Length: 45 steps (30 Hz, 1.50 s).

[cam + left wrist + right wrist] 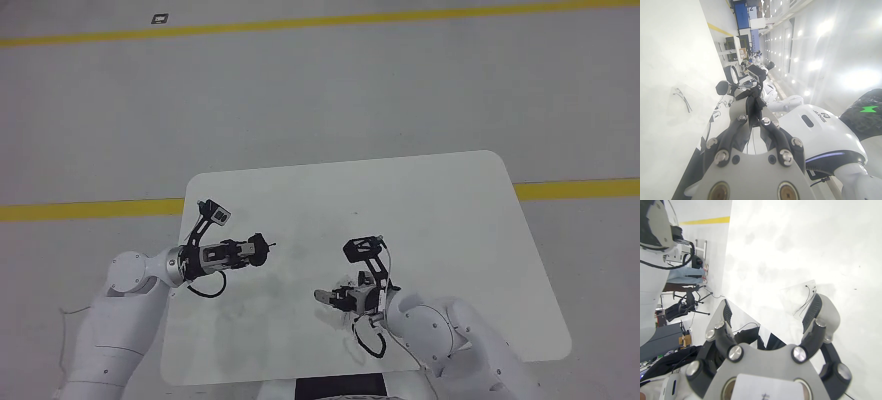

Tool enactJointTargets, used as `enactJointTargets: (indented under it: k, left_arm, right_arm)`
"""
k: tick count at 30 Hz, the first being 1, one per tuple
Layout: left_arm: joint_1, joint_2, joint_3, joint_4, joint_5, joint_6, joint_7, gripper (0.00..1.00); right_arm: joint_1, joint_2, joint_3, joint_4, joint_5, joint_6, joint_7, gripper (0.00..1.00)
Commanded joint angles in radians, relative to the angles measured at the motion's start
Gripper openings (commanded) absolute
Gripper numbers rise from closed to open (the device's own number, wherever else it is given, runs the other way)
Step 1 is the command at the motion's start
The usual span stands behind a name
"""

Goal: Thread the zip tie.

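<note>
Two tools hang over your white surface [450,220], around its middle. Your left tool [751,98] has its fingers pressed together, and you cannot tell whether anything is clamped between them. Your right tool [771,299] stands with its fingers spread wide. Thin black zip ties [807,301] lie inside a clear bag [797,292] flat on the surface. In the right wrist view, the bag's edge runs behind one ribbed pad of the right tool.
</note>
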<state>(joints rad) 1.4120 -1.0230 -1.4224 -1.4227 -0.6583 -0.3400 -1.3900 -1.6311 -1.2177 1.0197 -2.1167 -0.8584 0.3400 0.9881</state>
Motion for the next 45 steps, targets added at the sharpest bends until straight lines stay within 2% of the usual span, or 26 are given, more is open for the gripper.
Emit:
enactJointTargets:
  k: [1,9,15,19,25,30,38,41,45]
  left_arm:
    - [0.0,0.0,0.0,0.0,0.0,0.0,0.0,0.0]
    - [0.0,0.0,0.0,0.0,0.0,0.0,0.0,0.0]
    - [0.0,0.0,0.0,0.0,0.0,0.0,0.0,0.0]
    - [0.0,0.0,0.0,0.0,0.0,0.0,0.0,0.0]
    - [0.0,0.0,0.0,0.0,0.0,0.0,0.0,0.0]
    - [0.0,0.0,0.0,0.0,0.0,0.0,0.0,0.0]
    - [0.0,0.0,0.0,0.0,0.0,0.0,0.0,0.0]
    - [0.0,0.0,0.0,0.0,0.0,0.0,0.0,0.0]
    - [0.0,0.0,0.0,0.0,0.0,0.0,0.0,0.0]
  right_arm:
    - [0.007,-0.003,0.001,0.001,-0.008,0.0,0.026,1.0]
    - [0.009,-0.003,-0.001,0.013,-0.009,-0.005,0.022,1.0]
    - [0.09,-0.012,-0.042,0.041,-0.083,0.0,0.13,1.0]
    - [0.139,-0.033,-0.06,0.061,-0.137,0.0,0.244,1.0]
    - [0.182,-0.086,-0.08,0.061,-0.216,0.0,0.396,1.0]
    - [0.166,-0.126,-0.08,0.121,-0.24,0.0,0.402,1.0]
    - [0.166,-0.126,-0.08,0.121,-0.24,0.0,0.402,1.0]
    - [0.16,-0.127,-0.097,0.126,-0.244,-0.004,0.362,1.0]
    - [0.17,-0.138,-0.109,0.136,-0.277,0.0,0.382,1.0]
